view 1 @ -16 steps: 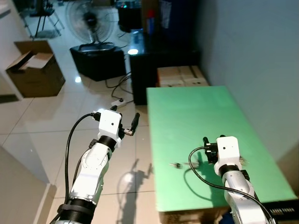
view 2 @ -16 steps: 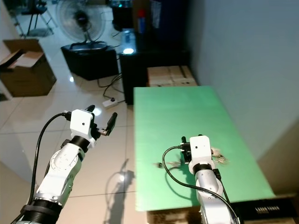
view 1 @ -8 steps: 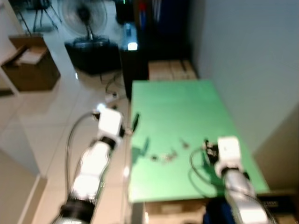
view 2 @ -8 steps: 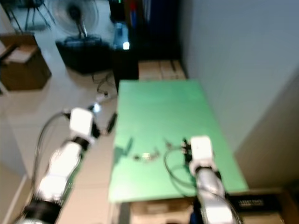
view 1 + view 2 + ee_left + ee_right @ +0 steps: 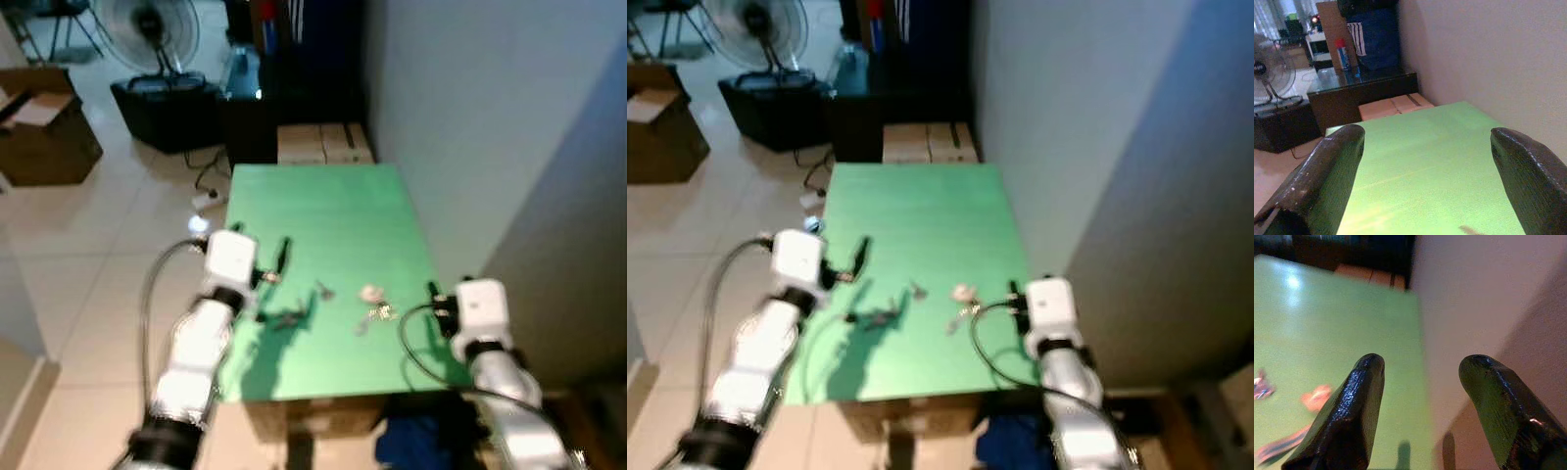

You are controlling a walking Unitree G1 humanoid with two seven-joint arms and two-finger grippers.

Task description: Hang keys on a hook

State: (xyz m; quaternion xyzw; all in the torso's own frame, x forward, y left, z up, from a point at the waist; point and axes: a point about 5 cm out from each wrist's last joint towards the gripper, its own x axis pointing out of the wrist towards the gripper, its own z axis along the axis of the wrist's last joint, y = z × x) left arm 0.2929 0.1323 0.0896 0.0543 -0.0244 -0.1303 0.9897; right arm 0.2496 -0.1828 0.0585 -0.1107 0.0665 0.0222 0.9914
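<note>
A bunch of keys (image 5: 376, 311) with a pale round tag (image 5: 370, 292) lies on the green table (image 5: 323, 211), right of its middle and near the front. A small loose piece (image 5: 321, 290) lies just left of them. My right gripper (image 5: 447, 294) is open at the table's right edge, beside the keys, which appear blurred off to one side of its fingers (image 5: 1359, 411) as keys (image 5: 1315, 396). My left gripper (image 5: 265, 258) is open above the table's left edge, and its fingers (image 5: 1327, 171) frame bare green tabletop.
A grey wall (image 5: 470, 127) runs close along the table's right side. Cardboard boxes (image 5: 318, 144) and a dark cabinet (image 5: 250, 117) stand behind the table. A fan (image 5: 147, 24), a black case (image 5: 167, 98) and an open carton (image 5: 44, 137) sit on the tiled floor to the left.
The camera has swung right, so the table now sits mid-picture. The keys, earlier partly behind my right wrist, lie in plain sight. My left gripper now hangs over the table's left edge.
</note>
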